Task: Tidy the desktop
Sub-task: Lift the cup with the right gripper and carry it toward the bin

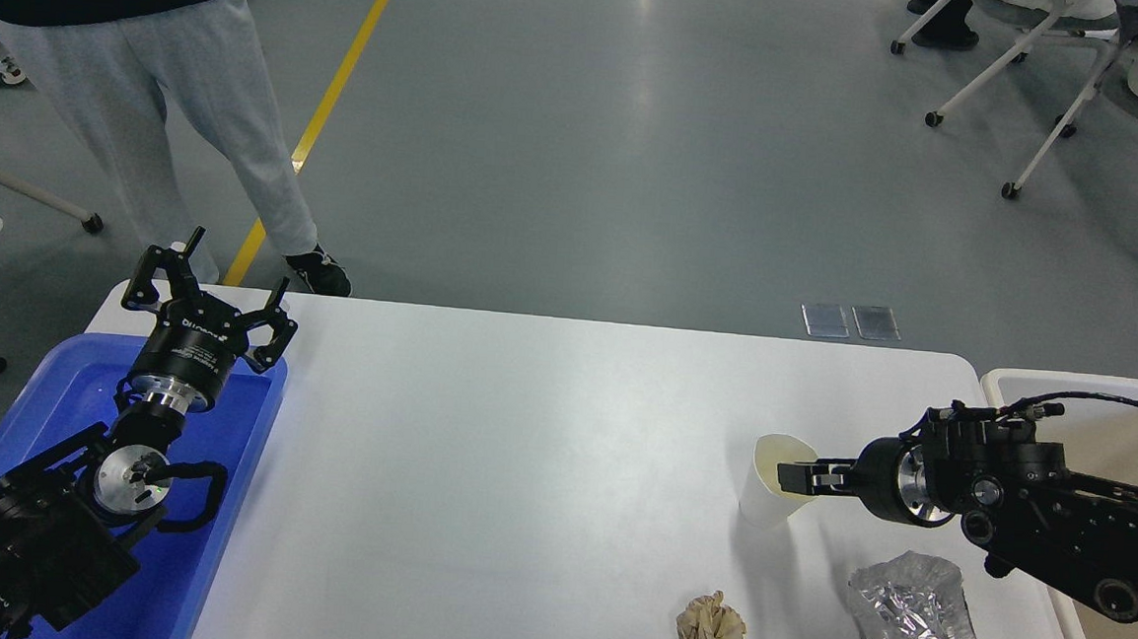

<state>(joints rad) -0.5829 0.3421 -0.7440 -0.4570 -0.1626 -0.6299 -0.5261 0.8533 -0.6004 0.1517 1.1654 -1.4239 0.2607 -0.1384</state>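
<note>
Head view: white bench (522,435) fills the middle, blue tray (246,438) at its left edge, beige bin (1005,381) at its right. Right claw (797,475) pinches the rim of an upright paper cup (765,499), one finger inside, likely for lifting it to the bin. Crumpled paper ball (710,629) and foil wrapper (916,617) lie near, not yet cleared. Left claw (216,283) hangs spread wide and empty over the tray.

We see bright, even overhead light. A pale glare streaks the floor (647,8) far beyond both jaws, and the desktop (521,455) shines softly between them. Shadows are faint, short beneath the cup (772,480) at the right jaws. Focus is sharp throughout.
</note>
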